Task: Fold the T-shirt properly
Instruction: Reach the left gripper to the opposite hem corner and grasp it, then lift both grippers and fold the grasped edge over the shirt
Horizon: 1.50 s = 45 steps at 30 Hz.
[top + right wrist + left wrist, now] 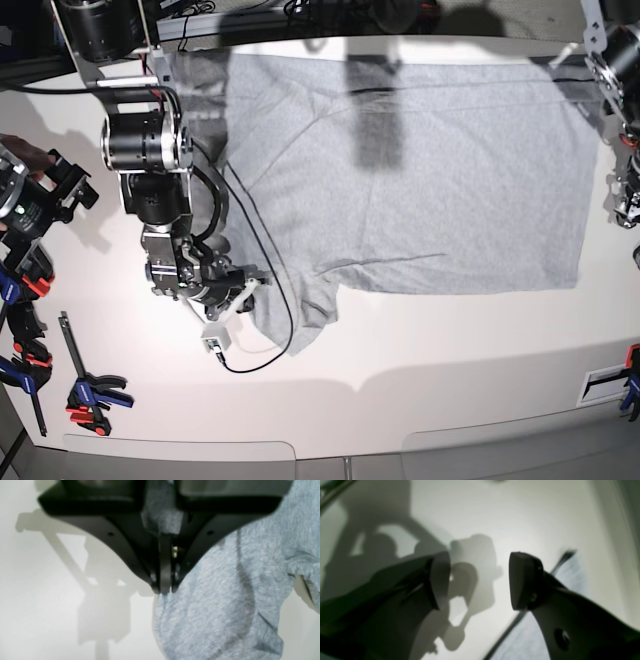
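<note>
Clamps (85, 395) lie at the far left of the white table (400, 350). Next to them the right gripper (163, 590) is pressed tight on the edge of the shirt (420, 170), at its near left sleeve (300, 315). A black cable (265, 260) runs over that sleeve. The grey shirt lies spread flat across the far half of the table, plain side up. At the far right edge of the table is the left gripper (480, 580), half open and holding nothing, above the bare table just beside the shirt's edge (527, 635).
</note>
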Tool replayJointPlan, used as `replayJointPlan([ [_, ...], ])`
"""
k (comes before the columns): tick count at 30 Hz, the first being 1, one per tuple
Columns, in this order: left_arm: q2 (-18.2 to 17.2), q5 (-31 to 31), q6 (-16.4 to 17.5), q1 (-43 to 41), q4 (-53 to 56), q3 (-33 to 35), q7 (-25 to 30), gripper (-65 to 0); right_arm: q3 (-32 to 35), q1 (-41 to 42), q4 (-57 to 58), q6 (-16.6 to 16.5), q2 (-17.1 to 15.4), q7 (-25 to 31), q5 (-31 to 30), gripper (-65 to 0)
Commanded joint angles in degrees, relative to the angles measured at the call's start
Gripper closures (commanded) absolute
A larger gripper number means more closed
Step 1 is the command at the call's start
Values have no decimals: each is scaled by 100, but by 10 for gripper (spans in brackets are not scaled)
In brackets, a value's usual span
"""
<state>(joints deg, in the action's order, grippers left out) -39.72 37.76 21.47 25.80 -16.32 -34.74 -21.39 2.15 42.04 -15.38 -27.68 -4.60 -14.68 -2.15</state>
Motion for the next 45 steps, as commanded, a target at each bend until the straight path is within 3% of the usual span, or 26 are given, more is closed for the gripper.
replayJointPlan([
  [1,-66,35,81,155,87,-2,-55,-345,17,13,50,20,0,-461,203,0],
  [15,621,-321,107,774,168,37,-125,-321,17,13,50,-2,0,-459,203,0],
  [27,841,-323,83,1178,166,1429,59,-317,17,13,50,0,-2,-459,203,0],
  [30,839,-323,81,1180,166,1456,109,-242,17,13,50,0,0,-457,203,0],
  [34,811,-319,83,1180,166,1456,352,0,17,13,50,0,-2,-457,201,0],
  [37,807,-319,151,1180,131,1456,455,0,17,9,-33,0,-2,-455,201,0],
  [40,800,-317,592,1172,66,1456,404,0,17,-35,-389,-118,-2,-487,199,0],
  [45,715,98,1095,990,-260,1453,223,0,17,-197,-1266,-393,-2,-1152,-103,0],
])
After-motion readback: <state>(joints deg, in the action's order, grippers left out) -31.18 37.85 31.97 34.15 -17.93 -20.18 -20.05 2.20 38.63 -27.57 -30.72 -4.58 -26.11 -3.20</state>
